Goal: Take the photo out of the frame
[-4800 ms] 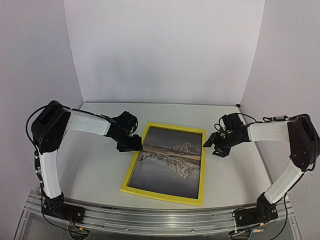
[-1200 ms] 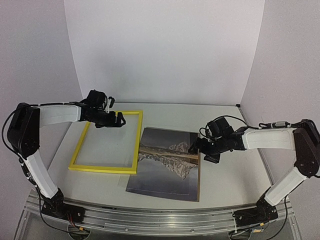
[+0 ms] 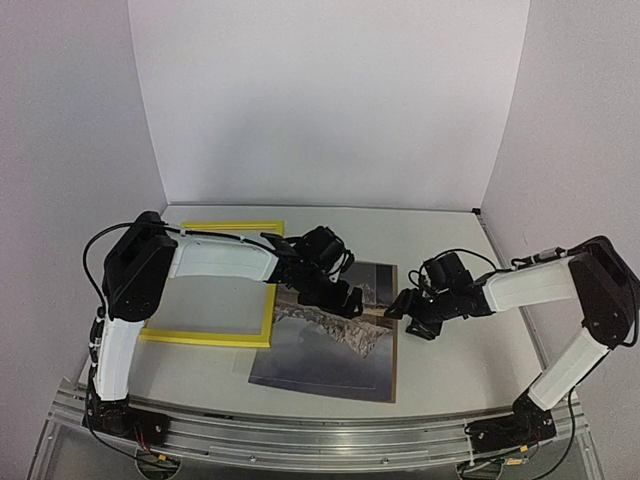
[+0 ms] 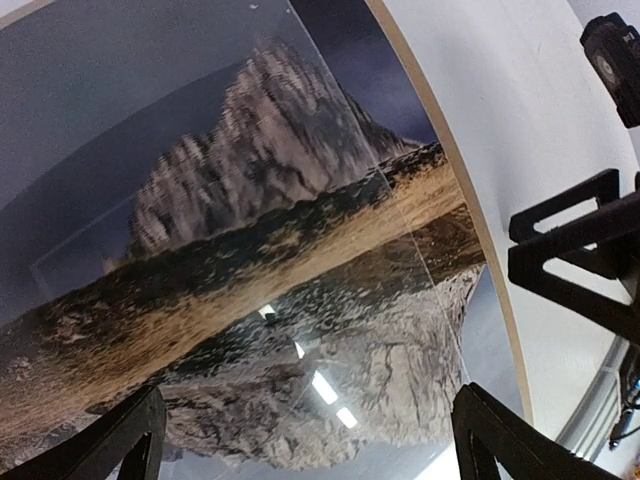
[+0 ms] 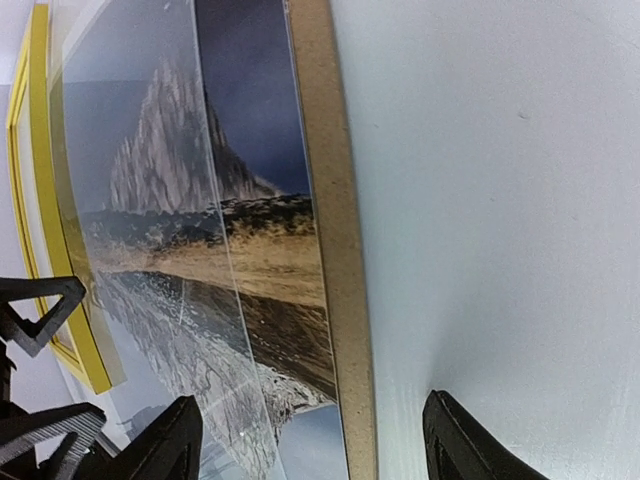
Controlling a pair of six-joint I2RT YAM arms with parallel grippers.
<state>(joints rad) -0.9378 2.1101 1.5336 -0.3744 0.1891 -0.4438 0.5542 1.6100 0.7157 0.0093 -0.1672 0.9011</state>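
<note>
White table, white walls behind. Against a second ago: no longer pinches the frame at its far edge, leaves it lying flat at table left. Contains nothing now, only bare table inside the yellow border. Places the photo outside it, flat at table centre, just beside the frame's right side; cannot tell whether touching. Lies on a brown cardboard backing, with a clear pane seemingly on top, offset from the print's right edge. Brings the left gripper across over the photo's far part, fingers spread wide, pinching nothing. Parks the right gripper low at the photo's right edge, likewise spread and empty. Looks essentially done: photo out of the frame, perhaps still to be separated from pane and backing.
</note>
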